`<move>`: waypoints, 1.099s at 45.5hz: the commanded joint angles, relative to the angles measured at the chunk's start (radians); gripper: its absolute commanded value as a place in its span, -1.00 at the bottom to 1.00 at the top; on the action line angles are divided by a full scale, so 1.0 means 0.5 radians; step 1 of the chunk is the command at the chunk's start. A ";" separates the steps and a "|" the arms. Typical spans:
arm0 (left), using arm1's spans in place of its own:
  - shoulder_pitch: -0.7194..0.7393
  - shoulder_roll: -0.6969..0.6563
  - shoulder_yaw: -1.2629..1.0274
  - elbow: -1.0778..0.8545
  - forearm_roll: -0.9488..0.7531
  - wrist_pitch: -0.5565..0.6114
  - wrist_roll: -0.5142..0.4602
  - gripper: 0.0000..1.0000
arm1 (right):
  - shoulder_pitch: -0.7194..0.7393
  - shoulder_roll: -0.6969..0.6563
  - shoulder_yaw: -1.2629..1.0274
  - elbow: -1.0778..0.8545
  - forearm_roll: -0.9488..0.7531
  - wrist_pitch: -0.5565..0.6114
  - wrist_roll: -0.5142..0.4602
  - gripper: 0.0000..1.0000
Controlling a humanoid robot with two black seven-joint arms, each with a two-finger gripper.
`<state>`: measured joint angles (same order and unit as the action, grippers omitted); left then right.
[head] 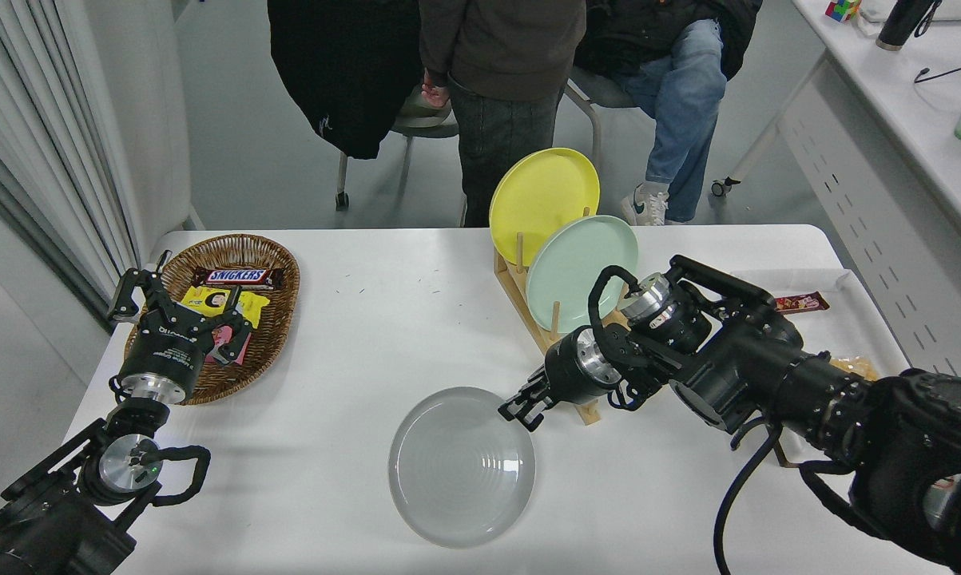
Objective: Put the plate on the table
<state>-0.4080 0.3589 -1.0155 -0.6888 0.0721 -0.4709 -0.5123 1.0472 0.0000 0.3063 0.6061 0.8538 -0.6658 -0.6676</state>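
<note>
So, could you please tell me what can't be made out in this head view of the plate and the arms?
- Whether the right pincer touches the grey plate: the fingertips overlap its rim.
- The wooden rack: partly hidden by the mint-green plate and the right arm.
- The white tray: mostly covered by the right arm.
- The people at the far side: cut off by the top edge.
- The left pincer is parked over the basket.

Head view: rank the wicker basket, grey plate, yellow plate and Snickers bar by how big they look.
1. wicker basket
2. grey plate, lying flat near the camera
3. yellow plate, upright in the rack, farther off; nearness may explain the gap with the grey one
4. Snickers bar
</note>
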 commanded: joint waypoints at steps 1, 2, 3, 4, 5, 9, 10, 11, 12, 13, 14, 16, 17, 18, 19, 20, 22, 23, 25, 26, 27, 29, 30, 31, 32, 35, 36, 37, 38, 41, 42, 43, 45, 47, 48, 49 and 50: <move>0.000 0.000 0.000 0.000 0.000 0.000 0.000 0.96 | -0.014 0.000 0.069 -0.013 -0.008 0.046 0.001 -1.00; 0.000 0.000 0.000 0.000 0.000 0.000 0.000 0.96 | -0.017 0.000 0.069 -0.013 -0.008 0.046 0.001 -1.00; 0.000 0.000 0.000 0.000 0.000 0.000 0.000 0.96 | -0.017 0.000 0.069 -0.013 -0.008 0.046 0.001 -1.00; 0.000 0.000 0.000 0.000 0.000 0.000 0.000 0.96 | -0.017 0.000 0.069 -0.013 -0.011 0.046 0.004 -1.00; 0.000 0.000 0.000 0.000 0.000 0.000 0.000 0.96 | -0.020 0.000 0.069 -0.013 -0.011 0.046 0.001 -1.00; 0.000 0.000 0.000 0.000 0.000 0.000 0.000 0.96 | -0.045 0.000 0.069 -0.013 -0.026 0.046 0.004 -1.00; 0.000 0.000 0.000 0.000 0.000 0.000 0.000 0.96 | -0.048 0.000 0.069 -0.013 -0.035 0.046 0.004 -1.00; 0.000 0.000 0.000 0.000 0.000 0.000 0.000 0.96 | -0.051 0.000 0.069 -0.013 -0.042 0.046 0.004 -1.00; 0.000 0.000 0.000 0.000 0.000 0.000 0.000 0.96 | -0.057 0.000 0.069 -0.013 -0.048 0.046 0.004 -1.00; 0.000 0.000 0.000 0.000 0.000 0.000 0.000 0.96 | -0.057 0.000 0.069 -0.013 -0.051 0.046 0.004 -1.00; 0.000 0.000 0.000 0.000 0.000 0.000 0.000 0.96 | -0.060 0.000 0.069 -0.013 -0.054 0.046 0.004 -1.00; 0.000 0.000 0.000 0.000 0.000 0.000 0.000 0.96 | -0.066 0.000 0.069 -0.010 -0.054 0.046 0.004 -1.00; 0.000 0.000 0.000 0.000 0.000 0.000 0.000 0.96 | -0.069 0.000 0.069 -0.010 -0.054 0.046 0.004 -1.00; 0.000 0.000 0.000 0.000 0.000 0.000 0.000 0.96 | -0.069 0.000 0.069 -0.010 -0.054 0.046 0.004 -1.00; 0.000 0.000 0.000 0.000 0.000 0.000 0.000 0.96 | -0.069 0.000 0.069 -0.010 -0.054 0.046 0.004 -1.00; 0.000 0.000 0.000 0.000 0.000 0.000 0.000 0.96 | -0.069 0.000 0.069 -0.010 -0.054 0.046 0.004 -1.00; 0.000 0.000 0.000 0.000 0.000 0.000 0.000 0.96 | -0.069 0.000 0.069 -0.010 -0.054 0.046 0.004 -1.00; 0.000 0.000 0.000 0.000 0.000 0.000 0.000 0.96 | -0.069 0.000 0.069 -0.010 -0.054 0.046 0.004 -1.00; 0.000 0.000 0.000 0.000 0.000 0.000 0.000 0.96 | -0.069 0.000 0.069 -0.013 -0.054 0.043 0.004 -1.00; 0.000 0.000 0.000 0.000 0.000 0.000 0.000 0.96 | -0.073 0.000 0.069 -0.016 -0.054 0.043 0.004 -1.00; 0.000 0.000 0.000 0.000 0.000 0.000 0.000 0.96 | -0.073 0.000 0.069 -0.016 -0.054 0.043 0.007 -1.00; 0.000 0.000 0.000 0.000 0.000 0.000 0.000 0.96 | -0.073 0.000 0.069 -0.028 -0.054 0.040 0.013 -1.00; 0.000 0.000 0.000 0.000 0.000 0.000 0.000 0.96 | -0.073 0.000 0.069 -0.037 -0.054 0.037 0.016 -1.00; 0.000 0.000 0.000 0.000 0.000 0.000 0.000 0.96 | -0.073 0.000 0.069 -0.049 -0.054 0.037 0.016 -1.00; 0.000 0.000 0.000 0.000 0.000 0.000 0.000 0.96 | -0.076 0.000 0.069 -0.059 -0.054 0.037 0.019 -1.00; 0.000 0.000 0.000 0.000 0.000 0.000 0.000 0.96 | -0.082 0.000 0.069 -0.080 -0.054 0.031 0.025 -1.00; 0.000 0.000 0.000 0.000 0.000 0.000 0.000 0.96 | -0.085 0.000 0.069 -0.080 -0.054 0.028 0.025 -1.00; 0.000 0.000 0.000 0.000 0.000 0.000 0.000 0.96 | -0.085 0.000 0.069 -0.083 -0.051 0.025 0.025 -1.00; 0.000 0.000 0.000 0.000 0.000 0.000 0.000 0.96 | -0.085 0.000 0.069 -0.083 -0.051 0.022 0.025 -1.00; 0.000 0.000 0.000 0.000 0.000 0.000 0.000 0.96 | -0.085 0.000 0.069 -0.080 -0.045 0.012 0.025 -1.00; 0.000 0.000 0.000 0.000 0.000 0.000 0.000 0.96 | -0.085 0.000 0.069 -0.080 -0.045 0.009 0.025 -1.00; 0.000 0.000 0.000 0.000 0.000 0.000 0.000 0.96 | -0.085 0.000 0.069 -0.080 -0.045 0.006 0.025 -1.00; 0.000 0.000 0.000 0.000 0.000 0.000 0.000 0.96 | -0.085 0.000 0.069 -0.080 -0.045 0.006 0.025 -1.00; 0.000 0.000 0.000 0.000 0.000 0.000 0.000 0.96 | -0.085 0.000 0.069 -0.080 -0.045 0.006 0.025 -1.00; 0.000 0.000 0.000 0.000 0.000 0.000 0.000 0.96 | -0.085 0.000 0.069 -0.077 -0.045 0.006 0.025 -1.00; 0.000 0.000 0.000 0.000 0.000 0.000 0.000 0.96 | -0.085 0.000 0.069 -0.077 -0.045 0.006 0.025 -1.00; 0.000 0.000 0.000 0.000 0.000 0.000 0.000 0.96 | -0.085 0.000 0.069 -0.077 -0.045 0.006 0.025 -1.00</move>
<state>-0.4080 0.3590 -1.0155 -0.6888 0.0721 -0.4709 -0.5124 1.0067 0.0000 0.3404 0.5713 0.8302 -0.6571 -0.6566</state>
